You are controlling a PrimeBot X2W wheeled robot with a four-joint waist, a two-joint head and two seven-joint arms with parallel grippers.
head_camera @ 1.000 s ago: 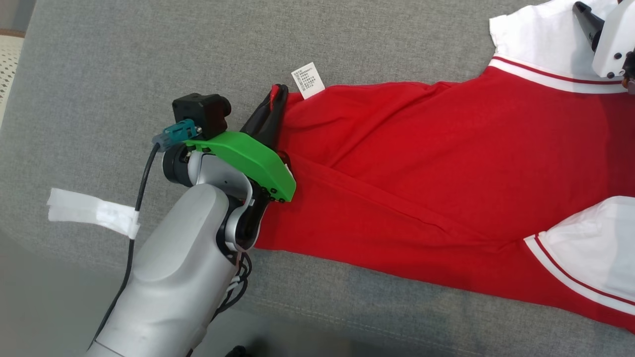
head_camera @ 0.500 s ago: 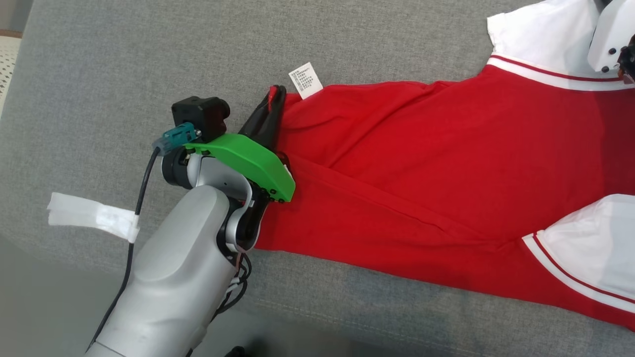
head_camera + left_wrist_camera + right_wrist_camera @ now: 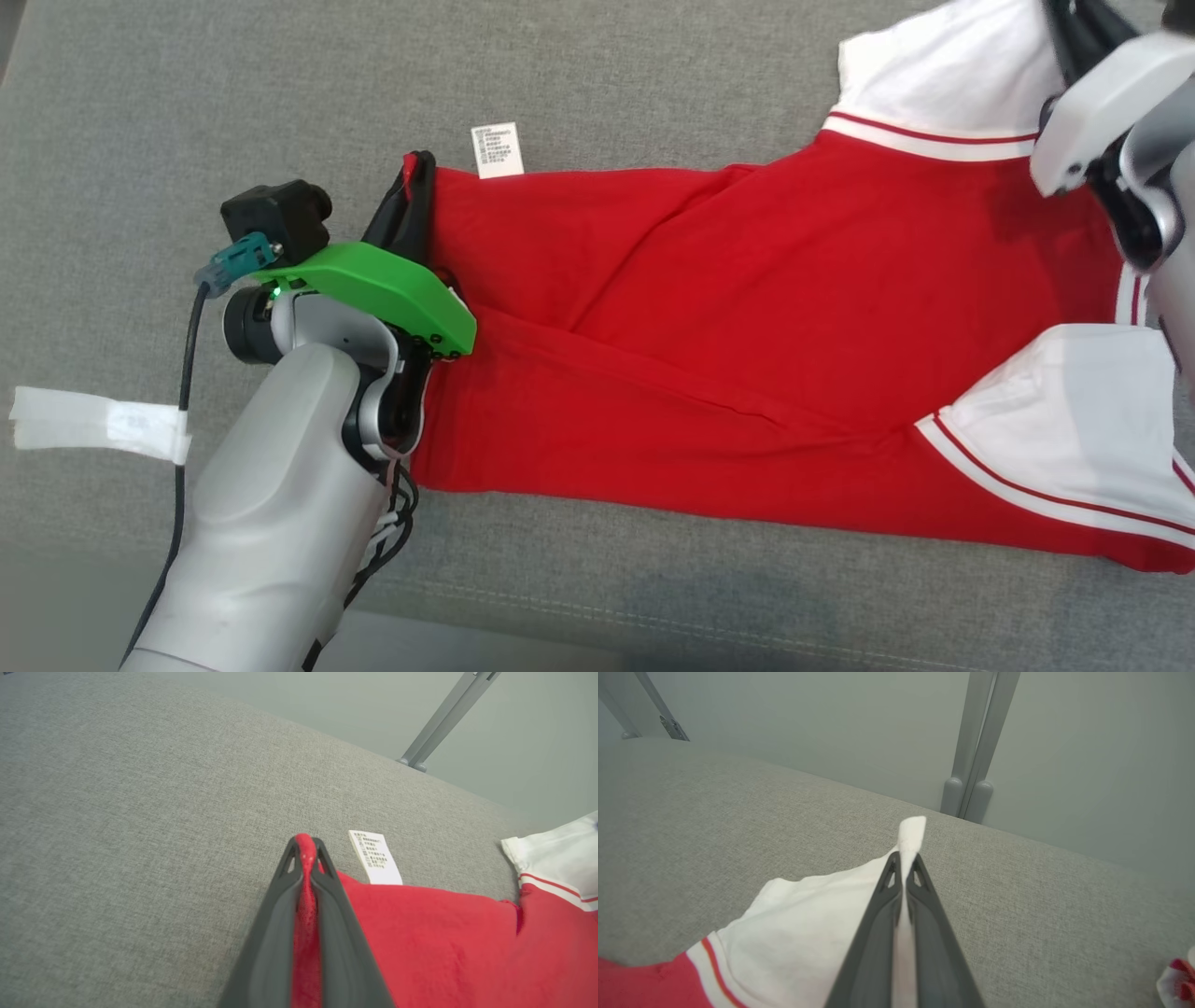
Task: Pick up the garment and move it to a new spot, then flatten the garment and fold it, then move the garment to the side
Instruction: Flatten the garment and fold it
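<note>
Garment [image 3: 747,327], a red shirt with white sleeves, lay spread sideways across the grey fabric surface [image 3: 653,75] in my head view. Nearest me, its lower red edge ran along the surface, and the near white sleeve [image 3: 1074,429], trimmed with a thin red stripe, lay flat at the right.

At the lower left my pale left forearm [image 3: 280,485] reached up to the shirt's left edge. A strip of white tape [image 3: 93,422] hung on its black cable [image 3: 189,355], and a green plate [image 3: 378,294] sat on the wrist. The left hand [image 3: 306,842] was pinched tight on a fold of the red hem, with cloth showing between the two dark fingers right up to their tips.

Just beside those tips, a small white care label [image 3: 495,149] stuck out from the shirt's far edge and lay flat on the grey fabric. It carried several lines of small black print that I could not read.

Farther off at the right, the far white sleeve [image 3: 934,75] met the red body at a white band with a red stripe. My right hand [image 3: 904,858] was clamped on an edge of that sleeve, a tuft of white cloth poking past the fingertips. Beyond the surface's far edge stood a grey metal post [image 3: 978,742] against a pale wall.
</note>
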